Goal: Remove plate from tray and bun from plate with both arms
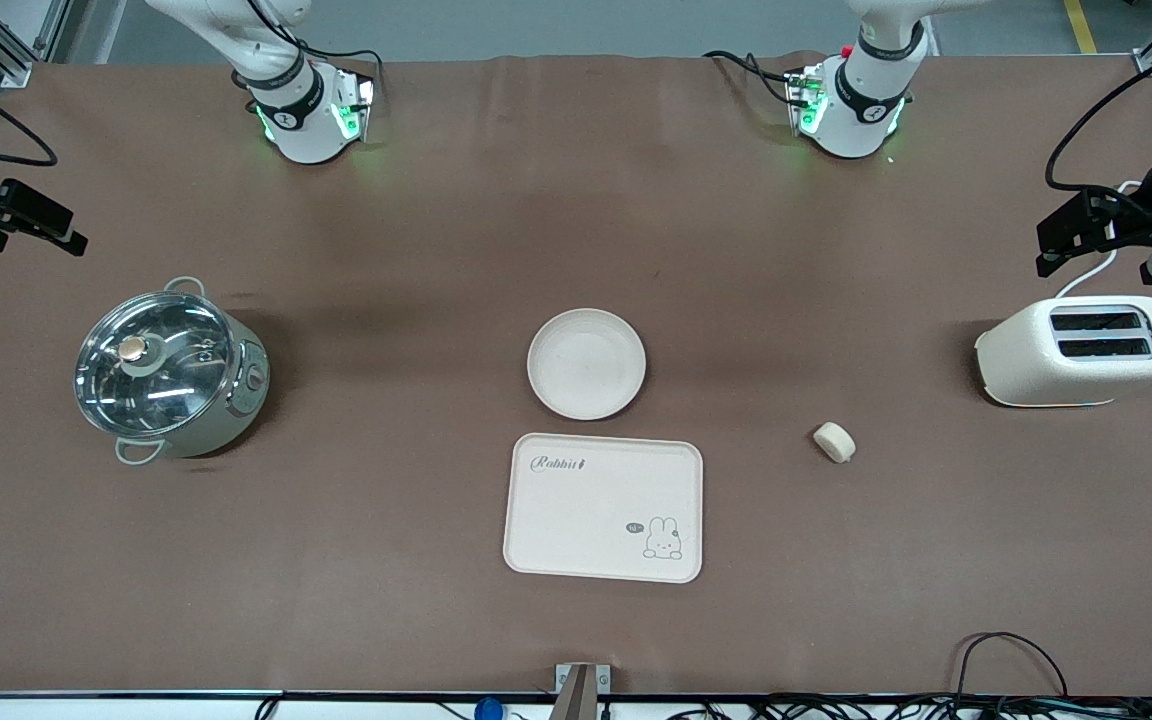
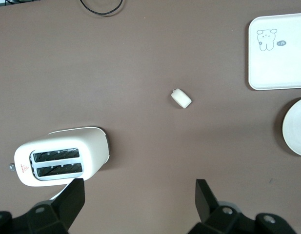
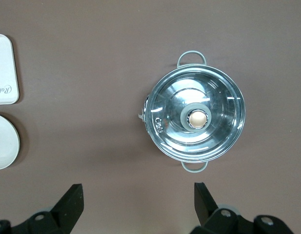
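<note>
The round cream plate lies on the brown table, just farther from the front camera than the rabbit tray. The small pale bun lies on the table between the tray and the toaster. In the left wrist view the bun and an edge of the plate show. My left gripper is open and empty, high over the table by the toaster. My right gripper is open and empty, high over the table by the pot. The plate's edge also shows in the right wrist view.
A white two-slot toaster stands at the left arm's end, its cord trailing. A pale green pot with a glass lid stands at the right arm's end. Cables lie along the table's front edge.
</note>
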`<control>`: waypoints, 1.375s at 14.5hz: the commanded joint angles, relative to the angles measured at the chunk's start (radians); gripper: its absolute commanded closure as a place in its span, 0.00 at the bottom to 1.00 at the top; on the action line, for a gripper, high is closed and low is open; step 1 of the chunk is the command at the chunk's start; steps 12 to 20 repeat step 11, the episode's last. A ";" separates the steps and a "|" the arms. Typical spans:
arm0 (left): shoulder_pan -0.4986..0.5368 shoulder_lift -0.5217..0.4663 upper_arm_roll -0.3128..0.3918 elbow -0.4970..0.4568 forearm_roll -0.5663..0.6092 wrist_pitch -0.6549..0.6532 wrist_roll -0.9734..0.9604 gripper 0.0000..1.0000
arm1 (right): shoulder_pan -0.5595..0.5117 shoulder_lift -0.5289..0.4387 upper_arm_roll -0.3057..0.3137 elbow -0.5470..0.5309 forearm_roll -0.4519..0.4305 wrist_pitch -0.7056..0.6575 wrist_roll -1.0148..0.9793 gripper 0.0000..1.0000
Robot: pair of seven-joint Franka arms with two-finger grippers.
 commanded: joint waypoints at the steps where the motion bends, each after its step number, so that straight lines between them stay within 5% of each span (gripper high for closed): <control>1: 0.002 -0.016 0.004 -0.018 -0.017 -0.006 0.046 0.00 | -0.008 -0.001 0.001 0.001 -0.012 -0.001 -0.009 0.00; 3: -0.037 -0.057 0.049 -0.044 -0.017 -0.006 0.055 0.00 | 0.004 -0.001 0.009 0.002 -0.012 0.000 -0.007 0.00; 6: -0.215 -0.067 0.257 -0.068 -0.018 -0.006 0.058 0.00 | 0.033 -0.001 0.012 0.008 -0.012 -0.004 -0.007 0.00; 20: -0.213 -0.051 0.264 -0.049 -0.017 -0.004 0.058 0.00 | 0.035 -0.010 0.001 0.008 -0.067 -0.055 -0.010 0.00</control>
